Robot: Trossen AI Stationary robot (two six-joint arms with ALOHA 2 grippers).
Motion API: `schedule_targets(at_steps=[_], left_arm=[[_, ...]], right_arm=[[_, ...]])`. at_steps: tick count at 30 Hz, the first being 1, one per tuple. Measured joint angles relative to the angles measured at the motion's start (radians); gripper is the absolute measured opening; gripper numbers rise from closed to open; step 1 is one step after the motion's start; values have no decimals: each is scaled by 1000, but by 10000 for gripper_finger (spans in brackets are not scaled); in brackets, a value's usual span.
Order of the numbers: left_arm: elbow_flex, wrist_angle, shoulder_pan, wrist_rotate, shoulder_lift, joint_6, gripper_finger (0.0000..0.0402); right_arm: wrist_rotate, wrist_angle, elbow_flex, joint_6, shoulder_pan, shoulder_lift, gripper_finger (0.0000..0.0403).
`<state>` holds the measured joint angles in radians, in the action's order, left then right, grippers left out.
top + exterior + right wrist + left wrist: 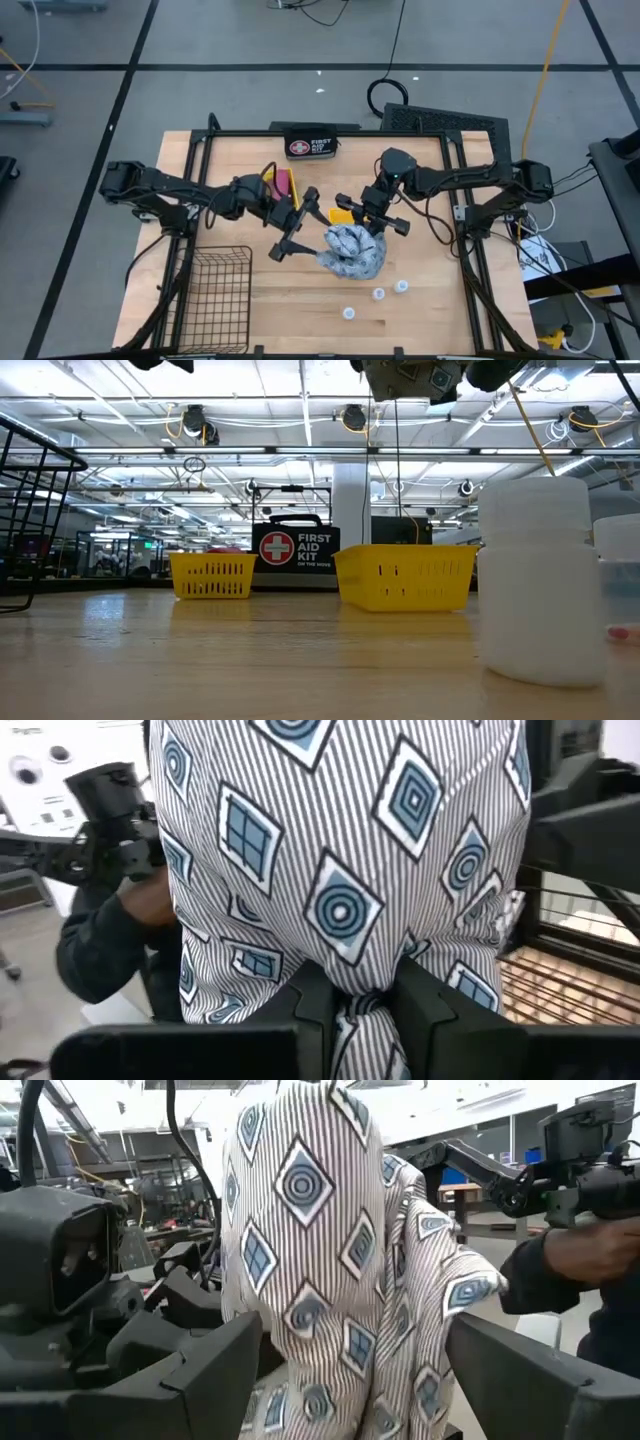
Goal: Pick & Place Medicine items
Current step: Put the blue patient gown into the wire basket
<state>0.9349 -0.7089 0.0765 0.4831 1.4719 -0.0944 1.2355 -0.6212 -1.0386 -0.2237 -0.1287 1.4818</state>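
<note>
The soft pouch (352, 254) is held up above the middle of the tabletop (430, 310), a rumpled bundle of pale cloth with fine dark stripes and grey-blue diamonds, each diamond holding either concentric rings or a small window-pane grid. In the right wrist view its fabric (340, 870) is gathered into a tight neck, and the right tool (362, 1010) is pinched narrow on that gathered part, so the cloth balloons out beyond the fingers. From above, the right tool (372, 222) sits at the pouch's upper edge. The left tool (297, 232) is just beside the pouch on its other side, fingers spread wide, and in its own wrist view the cloth (330, 1270) fills the gap between the two fingers without either visibly pressing it (the lower folds are cut off from sight). Three tiny white round containers (379, 294) lie apart on the bare wood below the pouch; one of them (540, 580) looms close in the low view.
</note>
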Motion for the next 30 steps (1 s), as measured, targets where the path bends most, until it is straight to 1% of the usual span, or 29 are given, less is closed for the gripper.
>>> schedule_targets(at_steps=[7, 11, 14, 18, 20, 24, 27, 30], left_arm=[[0, 2, 1, -3, 0, 26, 325], [0, 4, -3, -13, -3, 59, 321], [0, 55, -18, -12, -50, 69, 311], [0, 200, -50, -32, -141, 18, 297], [0, 212, -63, -57, -170, 20, 290], [2, 201, -78, -67, -205, 93, 282], [0, 206, -77, -88, -198, 95, 277], [0, 193, -77, -127, -188, 90, 274]], right_arm=[[11, 12, 0, 0, -6, 0, 41], [22, 12, 0, 0, -6, 0, 41], [23, 16, 0, -7, -10, -13, 41], [47, 23, -1, -26, -33, -59, 41], [67, 45, -1, -25, -49, -87, 41], [74, 101, -1, 6, -86, -147, 41], [66, 155, -1, 38, -111, -173, 41], [13, 200, -1, 76, -123, -188, 41]])
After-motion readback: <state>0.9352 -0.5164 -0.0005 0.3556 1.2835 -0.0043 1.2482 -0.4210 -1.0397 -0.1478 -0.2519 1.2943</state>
